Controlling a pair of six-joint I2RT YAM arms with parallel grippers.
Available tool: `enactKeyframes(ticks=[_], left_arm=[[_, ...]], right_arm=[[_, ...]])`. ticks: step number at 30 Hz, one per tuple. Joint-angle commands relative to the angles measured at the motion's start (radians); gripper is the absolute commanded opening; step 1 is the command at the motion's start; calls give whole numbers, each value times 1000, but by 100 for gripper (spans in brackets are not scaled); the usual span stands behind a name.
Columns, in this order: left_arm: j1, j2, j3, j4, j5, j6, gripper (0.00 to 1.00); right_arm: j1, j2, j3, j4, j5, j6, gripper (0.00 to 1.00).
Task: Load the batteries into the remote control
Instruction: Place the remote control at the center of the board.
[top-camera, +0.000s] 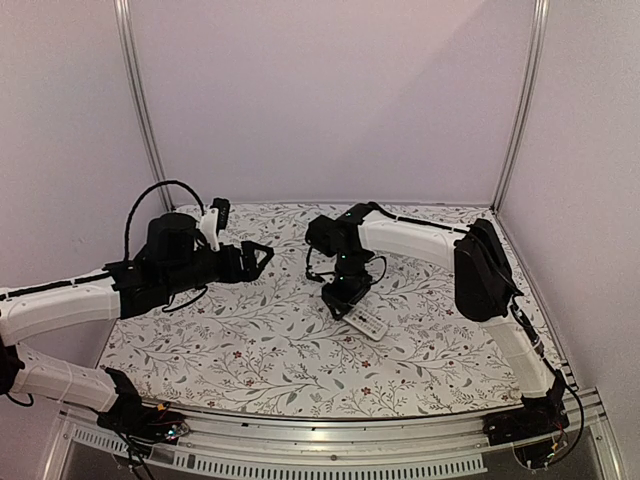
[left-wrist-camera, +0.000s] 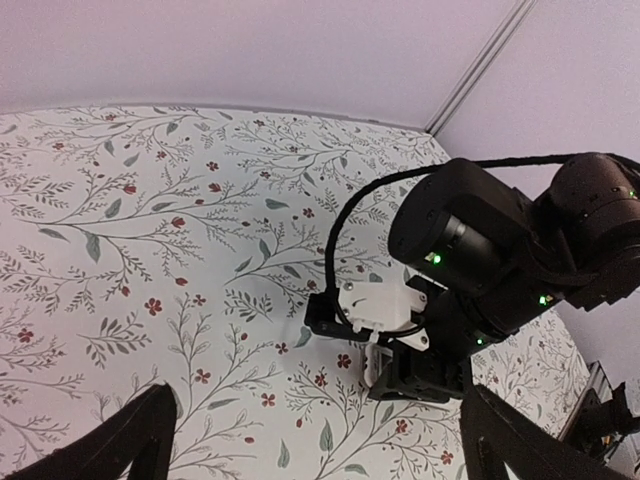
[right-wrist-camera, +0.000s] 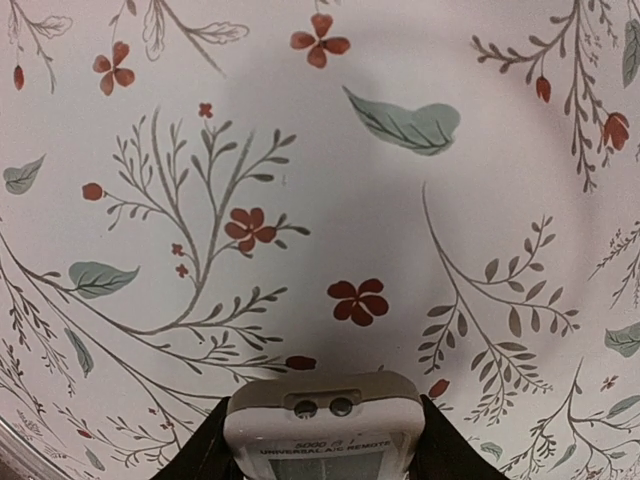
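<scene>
The right tool (top-camera: 345, 302) gripped the remote control (top-camera: 367, 322) by its sides, with the handset trailing toward 4 o'clock. The left tool (top-camera: 257, 258) – at 9 o'clock – stood open above the surface (top-camera: 250, 350).

The white remote control (top-camera: 366, 321) lies slanted on the floral-patterned surface (top-camera: 260, 350). The right gripper (top-camera: 345, 298) points down at the remote's far-left end, its black jaws covering that end. Whether they pinch it cannot be told from this height. Well to the left of the remote, the left gripper (top-camera: 258, 258) hangs above the surface, jaws spread and pointing toward the remote.
</scene>
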Motion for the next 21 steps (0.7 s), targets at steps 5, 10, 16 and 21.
enactKeyframes(ticks=[5, 10, 16, 21], left_arm=[[16, -7, -9, 7, 11, 10, 100], [16, -4, -7, 7, 12, 11, 100], [16, 5, 1, 18, 25, 16, 99], [16, 18, 4, 19, 32, 21, 100]], right_arm=[[-1, 23, 19, 31, -41, -4, 58], [-1, 20, 18, 38, -40, -2, 61], [-30, -42, -30, 84, -135, 7, 67], [-96, -221, -237, 232, -207, 33, 74]])
